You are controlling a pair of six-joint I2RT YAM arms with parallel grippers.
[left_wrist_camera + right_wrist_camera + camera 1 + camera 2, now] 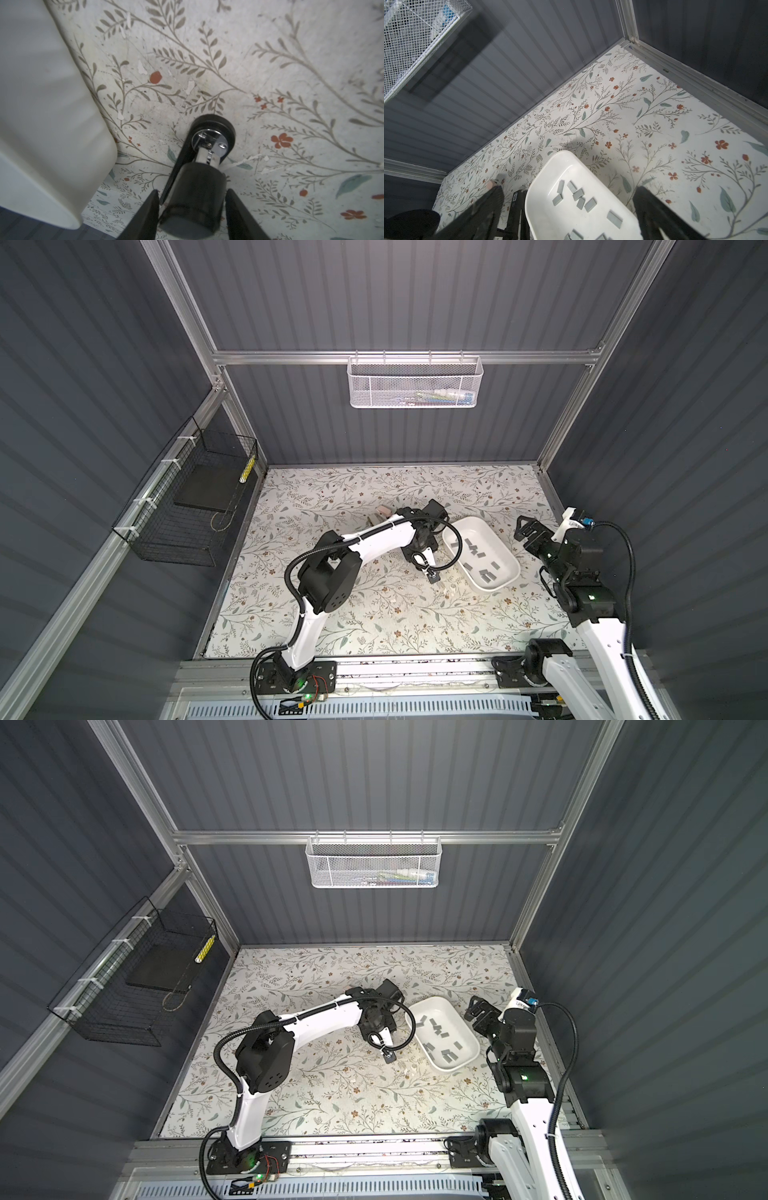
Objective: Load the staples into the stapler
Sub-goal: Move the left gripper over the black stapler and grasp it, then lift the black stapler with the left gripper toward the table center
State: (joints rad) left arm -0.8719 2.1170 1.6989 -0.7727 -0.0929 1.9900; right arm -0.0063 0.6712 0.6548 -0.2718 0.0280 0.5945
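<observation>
On the floral-patterned tabletop, a white rounded-rectangular plastic tray sits between the two arms, probably to keep loose stock within reach. Just beside its wall rests the black stapler. Its top section is flanked by the left gripper, whose jaws stand partly open, close against both sides; firm contact cannot be confirmed. This hold appears meant to steady the tool for loading. The right gripper hovers empty, spread wide, near the tray's opposite rim. The staples, some ten small flat grey metal strips, lie scattered on the tray floor, below the right fingers and walled off from the left gripper.
</observation>
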